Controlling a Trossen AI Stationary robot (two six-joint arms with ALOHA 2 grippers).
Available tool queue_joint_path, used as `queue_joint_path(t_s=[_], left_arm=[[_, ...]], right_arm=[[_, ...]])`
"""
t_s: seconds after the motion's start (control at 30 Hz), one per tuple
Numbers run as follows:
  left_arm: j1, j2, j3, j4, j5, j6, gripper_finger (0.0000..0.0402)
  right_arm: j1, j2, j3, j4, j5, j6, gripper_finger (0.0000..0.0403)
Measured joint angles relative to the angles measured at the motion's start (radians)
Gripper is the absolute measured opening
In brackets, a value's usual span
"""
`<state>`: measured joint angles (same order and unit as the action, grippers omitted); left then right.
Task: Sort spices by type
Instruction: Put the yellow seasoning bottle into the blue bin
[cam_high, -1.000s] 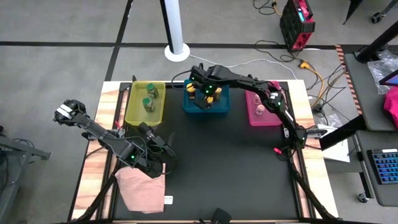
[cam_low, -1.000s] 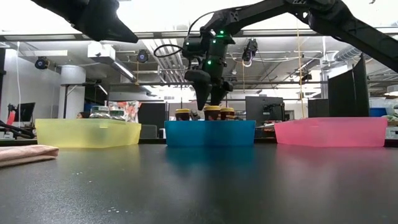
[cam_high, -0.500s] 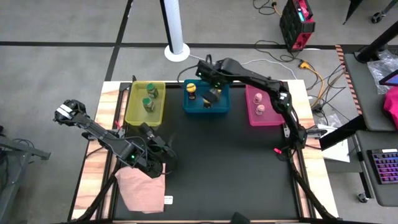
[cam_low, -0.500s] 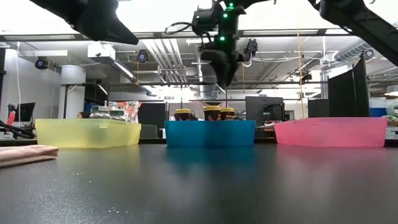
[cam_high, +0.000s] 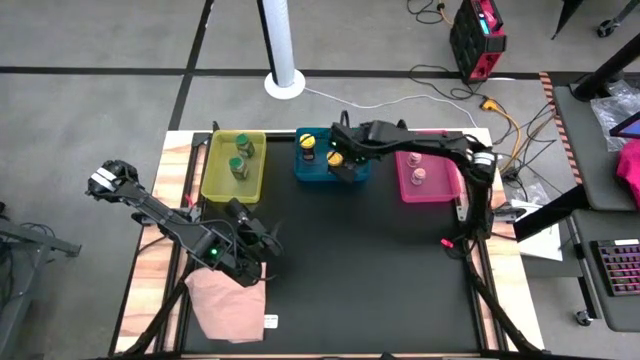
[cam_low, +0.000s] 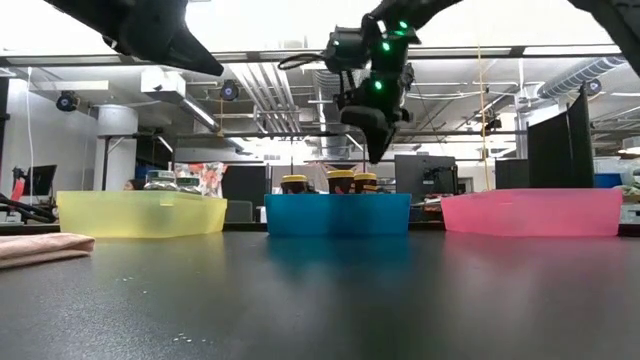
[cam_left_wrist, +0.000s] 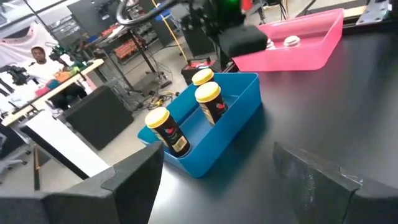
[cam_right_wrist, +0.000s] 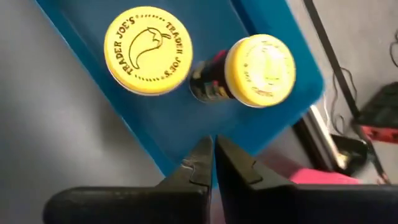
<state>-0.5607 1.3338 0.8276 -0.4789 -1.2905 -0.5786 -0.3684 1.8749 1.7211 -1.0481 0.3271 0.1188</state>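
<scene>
Three yellow-lidded spice jars (cam_left_wrist: 158, 118) (cam_left_wrist: 208, 93) (cam_left_wrist: 203, 78) stand upright on the floor of the blue bin (cam_high: 318, 168). Two green-lidded jars (cam_high: 238, 165) are in the yellow bin (cam_high: 222, 178), and two pink-lidded ones (cam_high: 420, 177) in the pink bin (cam_high: 438, 185). My right gripper (cam_low: 378, 152) hangs shut and holding nothing above the blue bin's right part, fingers pointing down; its wrist view shows the shut tips (cam_right_wrist: 213, 149) over two yellow lids (cam_right_wrist: 148, 50). My left gripper (cam_high: 255, 240) waits open at the near left, by the pink cloth (cam_high: 228, 300).
The three bins stand in a row along the table's far edge. The black mat (cam_high: 370, 270) in front of them is bare but for the pink cloth at its near left. My left arm stretches across the table's left side. A person (cam_left_wrist: 38, 55) sits in the room beyond the table.
My right gripper has risen out of the blue bin, where its open fingers reached down among the yellow-lidded jars. It has moved a little toward the table's right edge and has shut. The jars have stayed standing in the bin.
</scene>
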Motion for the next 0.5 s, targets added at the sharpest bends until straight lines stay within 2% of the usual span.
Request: queue_joint_path(t_s=[0.1,0.2,0.5], left_arm=[[-0.001,0.0,0.0,0.004,0.0,-0.012,0.0285],[-0.001,0.0,0.0,0.012,0.0,-0.012,0.0285],[-0.001,0.0,0.0,0.016,0.0,-0.009,0.0285]], right_arm=[[0.0,-0.052,-0.148,0.173,-0.009,0.002,0.0009],[0.002,-0.075,-0.24,0.321,-0.014,0.001,0.0009],[0.005,-0.063,-0.299,0.476,-0.013,-0.004,0.0009]])
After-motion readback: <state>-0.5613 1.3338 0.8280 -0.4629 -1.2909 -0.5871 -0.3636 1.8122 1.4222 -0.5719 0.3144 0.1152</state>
